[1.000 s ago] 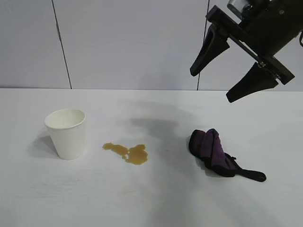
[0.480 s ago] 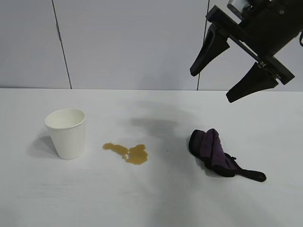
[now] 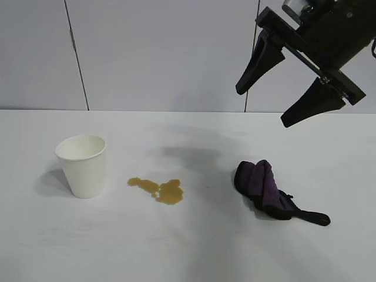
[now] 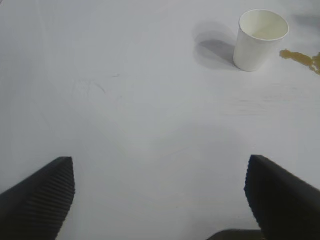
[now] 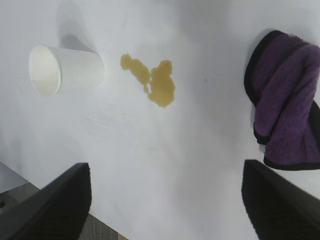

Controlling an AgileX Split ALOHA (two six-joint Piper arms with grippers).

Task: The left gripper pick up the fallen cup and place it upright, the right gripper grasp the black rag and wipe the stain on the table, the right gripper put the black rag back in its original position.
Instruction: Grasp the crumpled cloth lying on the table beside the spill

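Observation:
The white paper cup (image 3: 83, 165) stands upright on the table (image 3: 188, 247) at the left; it also shows in the left wrist view (image 4: 260, 39) and the right wrist view (image 5: 65, 69). The amber stain (image 3: 158, 189) lies to the right of the cup, also in the right wrist view (image 5: 152, 80). The purple, black-edged rag (image 3: 267, 191) lies crumpled at the right with its tail trailing; it shows in the right wrist view (image 5: 285, 117) too. My right gripper (image 3: 264, 107) hangs open and empty high above the rag. My left gripper (image 4: 160, 172) is open and empty over bare table, away from the cup.
A grey panelled wall (image 3: 164, 53) stands behind the table. The table's near edge shows in the right wrist view (image 5: 20, 180).

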